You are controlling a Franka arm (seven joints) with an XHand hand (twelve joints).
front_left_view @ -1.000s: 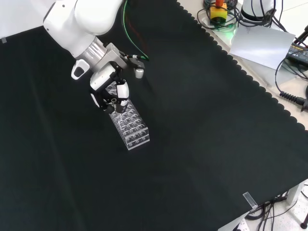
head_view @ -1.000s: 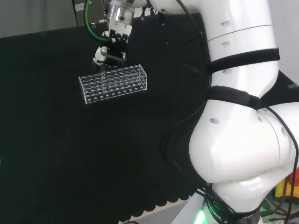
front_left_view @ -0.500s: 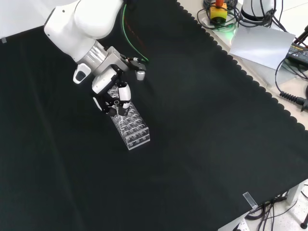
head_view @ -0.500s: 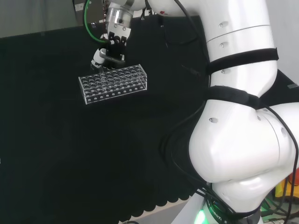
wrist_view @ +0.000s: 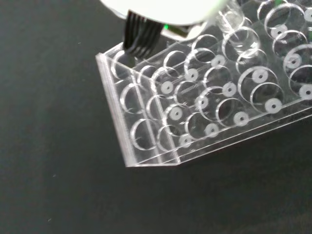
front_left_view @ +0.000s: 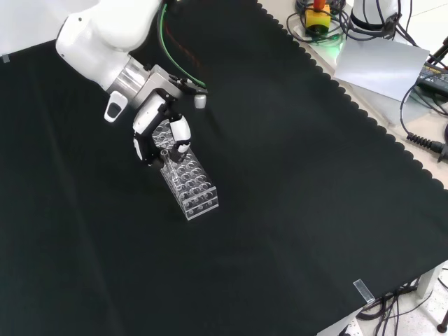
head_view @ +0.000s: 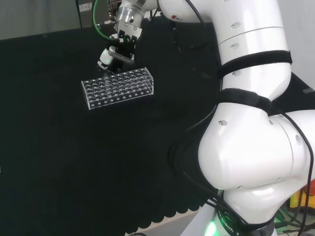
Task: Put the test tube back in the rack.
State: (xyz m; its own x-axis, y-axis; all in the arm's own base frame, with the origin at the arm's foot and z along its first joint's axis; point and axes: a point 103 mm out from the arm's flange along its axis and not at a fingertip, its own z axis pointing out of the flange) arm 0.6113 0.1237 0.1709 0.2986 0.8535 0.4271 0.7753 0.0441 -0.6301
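Observation:
The clear plastic test tube rack [head_view: 118,87] lies on the black cloth, seen lengthwise in the front view [front_left_view: 187,183]. The black and white hand [head_view: 119,48] hovers over the rack's far left corner in the head view. In the front view the hand [front_left_view: 157,129] is above the rack's upper end with its fingers curled. A faint clear test tube [front_left_view: 166,152] stands upright between the fingers and thumb, its lower end at the rack's holes. The wrist view looks down on the rack's corner [wrist_view: 195,122] past a blurred white part of the hand [wrist_view: 165,9].
The arm's big white links [head_view: 246,147] stand at the right of the head view. The cloth's scalloped edge [front_left_view: 364,119] runs down the right of the front view. Beyond it lie a grey sheet [front_left_view: 381,63], cables and a yellow and red device [front_left_view: 318,17].
The hand has risen a little and turned over the rack's end. In the head view the rack has shifted slightly to the left.

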